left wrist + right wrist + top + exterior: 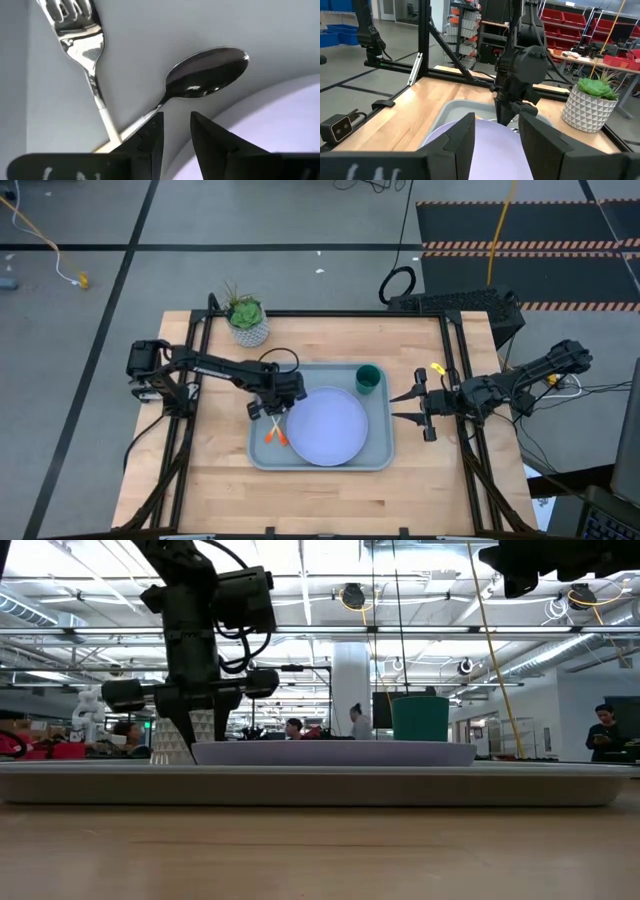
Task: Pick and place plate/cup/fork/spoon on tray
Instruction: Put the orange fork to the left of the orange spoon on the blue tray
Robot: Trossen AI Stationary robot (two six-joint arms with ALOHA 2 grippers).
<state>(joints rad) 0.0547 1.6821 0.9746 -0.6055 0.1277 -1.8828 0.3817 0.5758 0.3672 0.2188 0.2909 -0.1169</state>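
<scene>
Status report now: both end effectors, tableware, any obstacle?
Left end effector open above spoon, fork. Right end effector open, beside tray. Nothing in the way.

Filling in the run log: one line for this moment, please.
left gripper: open, over spoon and fork on tray | plate, cup: on tray | right gripper: open, waiting beside tray

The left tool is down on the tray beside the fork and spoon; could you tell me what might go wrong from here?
The left tool stands slightly open right at the spoon, whose handle crosses the fork. Lifting away could drag the spoon and knock the fork. Its fingers also sit close to the plate rim, so a sideways move might nudge the plate on the tray.
</scene>
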